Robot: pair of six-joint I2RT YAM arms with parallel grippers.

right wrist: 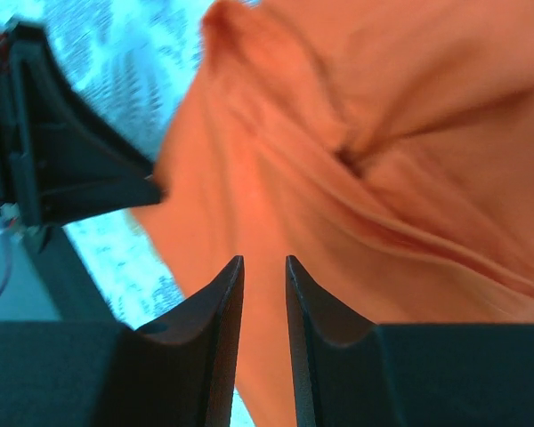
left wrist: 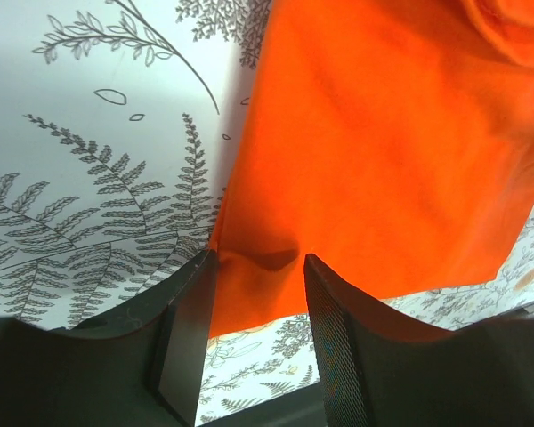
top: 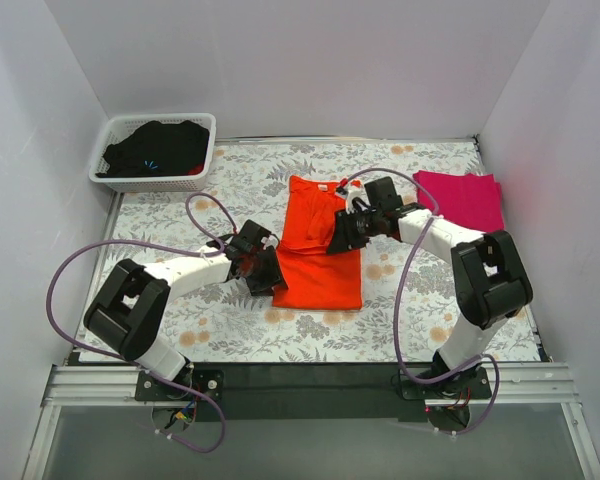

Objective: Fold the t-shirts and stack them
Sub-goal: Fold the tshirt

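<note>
The orange t-shirt (top: 317,268) lies mid-table, its far half folded narrower than its near half. The magenta t-shirt (top: 462,197) sits folded at the back right. My left gripper (top: 268,270) is at the orange shirt's left edge. In the left wrist view that gripper (left wrist: 260,258) stands open, straddling a puckered corner of the orange cloth (left wrist: 383,151). My right gripper (top: 338,235) is at the shirt's right edge. In the right wrist view its jaws (right wrist: 262,258) stand narrowly apart over wrinkled orange cloth (right wrist: 383,133), with nothing pinched between them.
A white basket (top: 206,150) holding dark clothes stands at the back left corner. White walls close in the table on the left, back and right. The floral tablecloth (top: 180,215) shows around the shirts.
</note>
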